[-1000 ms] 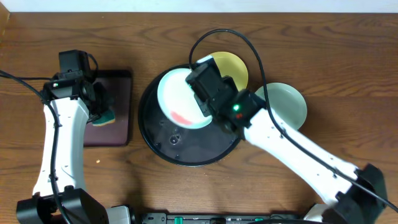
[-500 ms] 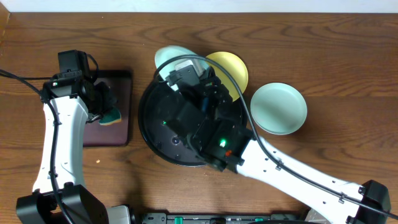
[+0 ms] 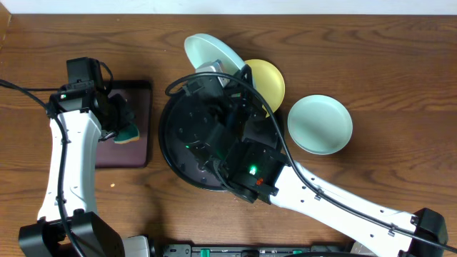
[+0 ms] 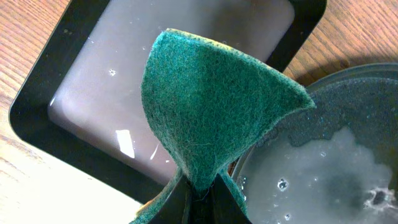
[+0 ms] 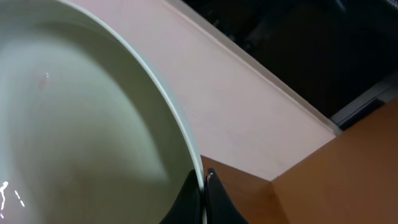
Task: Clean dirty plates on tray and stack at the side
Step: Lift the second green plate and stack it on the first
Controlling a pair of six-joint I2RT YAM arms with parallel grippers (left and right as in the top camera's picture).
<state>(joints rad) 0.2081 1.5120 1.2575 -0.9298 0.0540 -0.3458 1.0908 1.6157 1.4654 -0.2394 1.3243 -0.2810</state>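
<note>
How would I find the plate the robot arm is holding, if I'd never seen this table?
Look for the big round black tray in the middle of the table. Just past its far rim, next to the yellow plate, the right gripper pinches a pale blue-green plate by its edge. The other blue-green plate lies flat on the wood, but this one is tipped up at a slant.

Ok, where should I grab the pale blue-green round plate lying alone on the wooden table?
The pale blue-green plate lies flat, open side up, so pinch its raised rim, one finger inside, one outside. Come from above at its right edge: wooden table shows there, while the pale yellow plate sits close on its left.
</note>
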